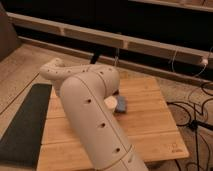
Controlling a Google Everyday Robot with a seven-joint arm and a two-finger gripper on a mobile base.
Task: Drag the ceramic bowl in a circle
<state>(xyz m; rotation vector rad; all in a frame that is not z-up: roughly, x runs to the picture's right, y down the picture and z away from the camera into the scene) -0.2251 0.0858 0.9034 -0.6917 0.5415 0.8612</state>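
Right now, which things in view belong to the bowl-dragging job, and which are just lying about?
Job: bowl, not visible, perhaps hidden behind the arm; hand, also out of sight behind the arm; table.
Lying about: blue pad; white cup beside it; small dark thing behind the cup; dark mat on the floor; cables.

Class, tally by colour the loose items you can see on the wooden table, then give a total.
Blue: 1, the flat pad.
White: 1, a small round cup, half hidden by the arm.
Dark: 1, a small thing behind the cup, partly hidden by the arm; no bowl shows.
Total: 3.
The end effector is out of view behind the arm.
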